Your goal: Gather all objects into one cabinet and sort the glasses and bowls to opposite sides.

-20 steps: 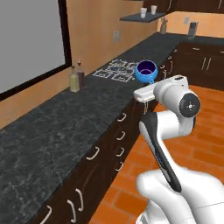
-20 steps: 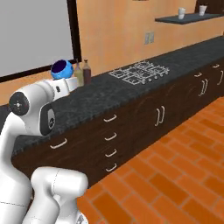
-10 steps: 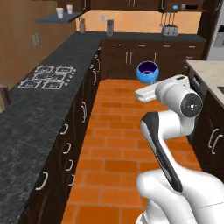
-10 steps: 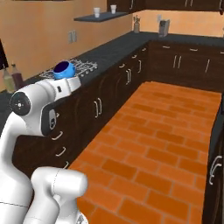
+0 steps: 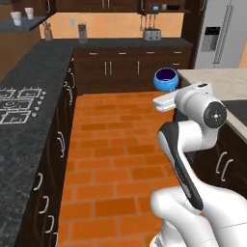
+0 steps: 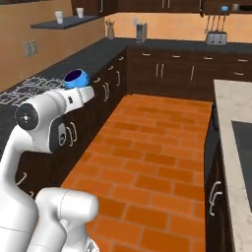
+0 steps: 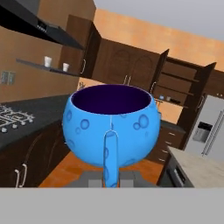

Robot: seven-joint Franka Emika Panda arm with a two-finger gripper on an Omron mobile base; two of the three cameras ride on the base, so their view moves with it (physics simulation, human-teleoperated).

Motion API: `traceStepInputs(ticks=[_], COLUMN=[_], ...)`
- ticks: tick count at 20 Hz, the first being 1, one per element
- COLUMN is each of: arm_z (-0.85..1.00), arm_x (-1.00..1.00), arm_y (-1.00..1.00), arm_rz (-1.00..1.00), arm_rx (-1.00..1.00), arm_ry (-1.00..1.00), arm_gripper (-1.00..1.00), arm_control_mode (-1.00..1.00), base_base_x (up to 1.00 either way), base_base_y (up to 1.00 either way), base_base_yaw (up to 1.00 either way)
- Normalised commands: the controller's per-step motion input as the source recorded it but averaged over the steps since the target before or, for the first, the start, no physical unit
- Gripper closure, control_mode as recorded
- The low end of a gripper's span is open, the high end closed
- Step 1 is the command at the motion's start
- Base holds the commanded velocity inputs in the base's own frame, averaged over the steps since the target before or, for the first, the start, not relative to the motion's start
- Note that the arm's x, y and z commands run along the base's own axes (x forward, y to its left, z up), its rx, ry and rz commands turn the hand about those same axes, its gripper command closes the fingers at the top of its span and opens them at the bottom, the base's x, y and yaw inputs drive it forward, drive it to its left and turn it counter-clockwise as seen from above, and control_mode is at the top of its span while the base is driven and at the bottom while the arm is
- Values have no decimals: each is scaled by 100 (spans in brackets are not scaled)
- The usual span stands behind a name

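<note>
Hand view, centre of frame: a bright-blue mug point(image 7: 110, 127) with a dark navy inside and a slim blue side handle, carried upright, mouth up. The gripper point(image 7: 110, 178) is closed tight on the base of that handle at lower centre. In the left base view the mug sits upper right of centre, above the white arm. It appears rigid, smooth, light and probably breakable; the thin handle gives a narrow purchase, so swinging may twist it. The open dark wood cabinet point(image 7: 180, 85) lies at upper right.
</note>
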Motion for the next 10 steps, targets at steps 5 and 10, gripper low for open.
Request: traceStepInputs(ticks=[5,10], arm_z=[0,0], arm_x=[0,0], arm_y=[0,0], arm_rz=[0,0], arm_rx=[0,0], arm_ry=[0,0], arm_gripper=[100,100], arm_control_mode=[100,100], base_base_x=[100,100], base_base_y=[0,-1], base_base_yaw=[-26,-24])
